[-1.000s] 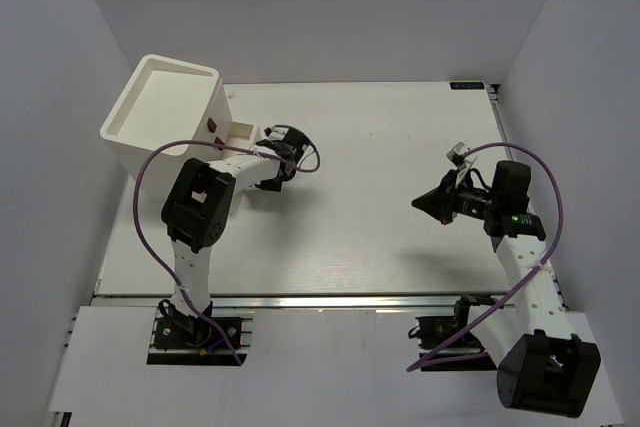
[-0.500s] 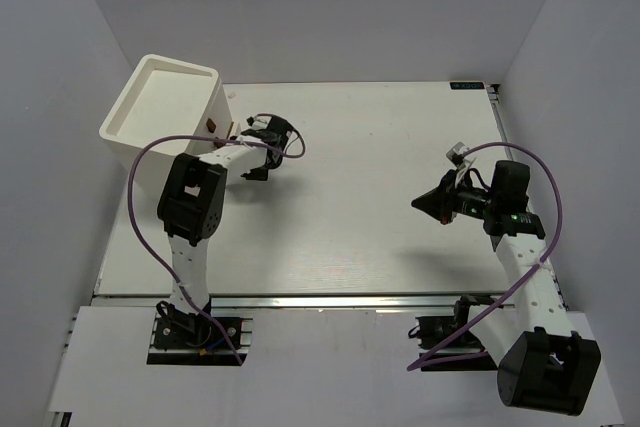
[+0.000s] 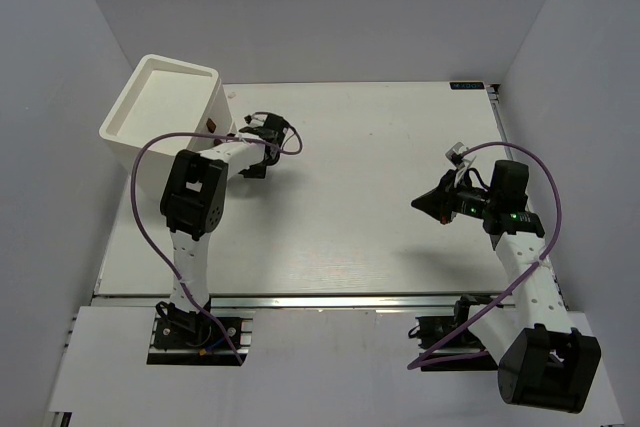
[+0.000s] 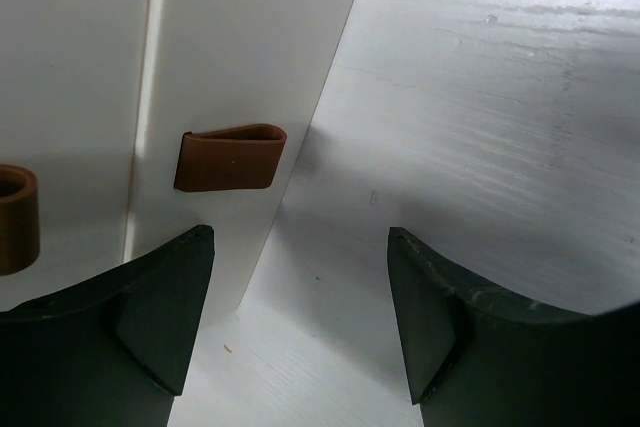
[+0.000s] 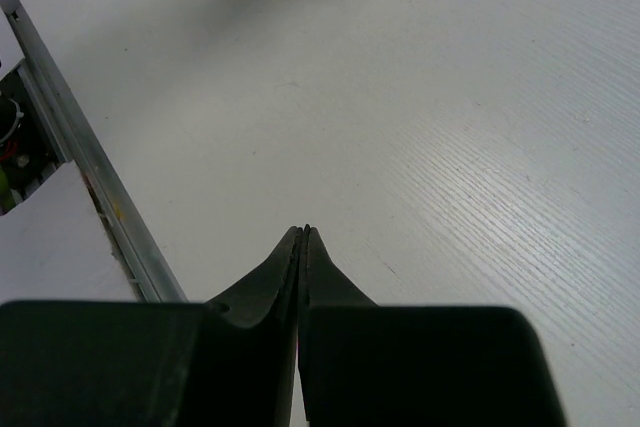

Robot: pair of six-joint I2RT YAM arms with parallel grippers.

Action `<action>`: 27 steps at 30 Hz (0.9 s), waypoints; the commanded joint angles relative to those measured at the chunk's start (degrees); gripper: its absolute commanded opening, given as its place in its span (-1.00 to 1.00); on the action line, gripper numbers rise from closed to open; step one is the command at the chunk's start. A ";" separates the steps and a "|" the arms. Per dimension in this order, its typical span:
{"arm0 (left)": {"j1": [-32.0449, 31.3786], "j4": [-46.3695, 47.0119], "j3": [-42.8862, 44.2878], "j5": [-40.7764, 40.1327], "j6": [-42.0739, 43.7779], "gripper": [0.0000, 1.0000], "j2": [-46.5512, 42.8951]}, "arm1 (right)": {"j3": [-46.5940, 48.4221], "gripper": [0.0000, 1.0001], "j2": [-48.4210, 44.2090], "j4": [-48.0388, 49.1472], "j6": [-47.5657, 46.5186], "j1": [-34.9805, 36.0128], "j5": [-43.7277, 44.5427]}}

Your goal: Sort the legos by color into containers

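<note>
left gripper [image 4: 298, 257] spread and empty, brown drawer knob [image 4: 230, 158] just ahead of its left finger; right gripper [image 5: 303, 235] pinched together; no legos in sight, sorting looks done

White wood-grain table [image 3: 380, 197], grey walls [image 3: 330, 7] around it, metal rail [image 3: 330, 300] along near edge.

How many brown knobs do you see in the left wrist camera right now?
2. The whole knob sits on the box front, mid-left of the picture. The cut-off knob is at the left edge. More may lie outside the frame.
</note>
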 commanded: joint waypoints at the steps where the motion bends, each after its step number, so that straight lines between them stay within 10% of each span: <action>1: 1.19 0.76 2.29 -2.72 0.91 0.61 -0.69 | 0.43 -1.00 0.14 1.56 -0.19 0.34 -0.04; 11: 1.72 1.20 2.47 -0.27 1.45 0.57 -1.74 | 0.52 -1.00 0.41 1.48 -0.19 0.51 0.31; 18: 0.40 5.07 -2.36 12.91 2.94 -0.48 -10.96 | 0.35 -1.00 0.41 1.57 -0.28 0.43 0.40; 24: -0.13 8.93 -9.91 29.40 1.97 0.15 -23.87 | 0.17 -1.00 0.58 1.48 -1.24 0.34 0.75; 27: -0.13 12.44 -16.15 37.86 1.01 0.36 -33.10 | 0.17 -0.47 0.84 1.39 -1.86 0.43 0.84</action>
